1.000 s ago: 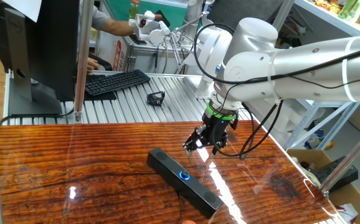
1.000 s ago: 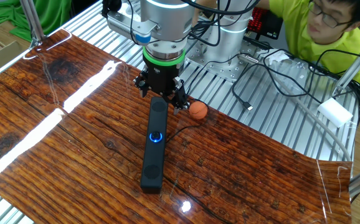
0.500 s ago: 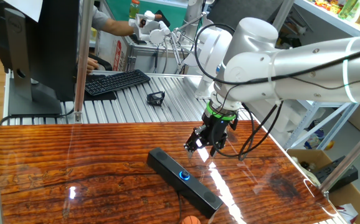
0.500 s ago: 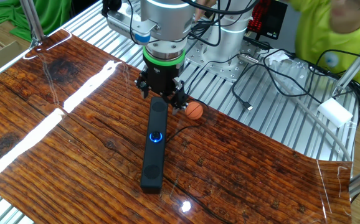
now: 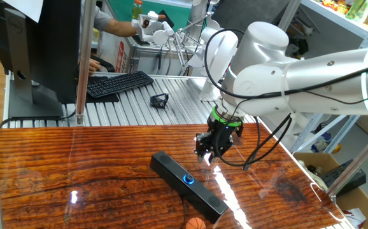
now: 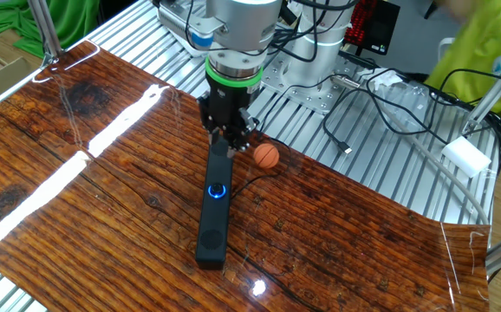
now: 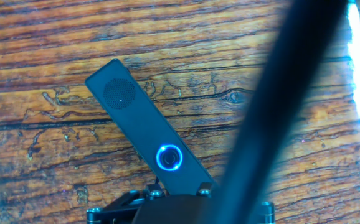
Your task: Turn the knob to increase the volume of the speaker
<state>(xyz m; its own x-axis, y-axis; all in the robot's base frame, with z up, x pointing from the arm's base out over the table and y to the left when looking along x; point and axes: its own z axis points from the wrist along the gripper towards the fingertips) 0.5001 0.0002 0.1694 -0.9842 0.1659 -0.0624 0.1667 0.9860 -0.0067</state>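
The speaker [image 5: 190,187] is a slim black bar lying aslant on the wooden table [image 5: 76,165]. It also shows in the other fixed view [image 6: 213,217] and the hand view [image 7: 136,124]. The knob [image 5: 188,179] glows with a blue ring at its middle [image 6: 217,191] [image 7: 169,157]. My gripper [image 5: 207,154] hangs well above the speaker's far end [image 6: 227,139], short of the knob and touching nothing. Its fingers stand close together, with a small gap between them. In the hand view only the gripper's body shows at the bottom edge.
A small orange ball [image 6: 267,155] lies on the table right of the speaker's far end, with a thin cable beside it. A blurred black cable [image 7: 273,112] crosses the hand view. A keyboard [image 5: 117,83] and a monitor [image 5: 37,51] stand behind on the metal rack.
The fingers have drawn much closer together. The arm's wrist has turned and the hand has sunk slightly toward the speaker's far end. The orange ball has rolled a little.
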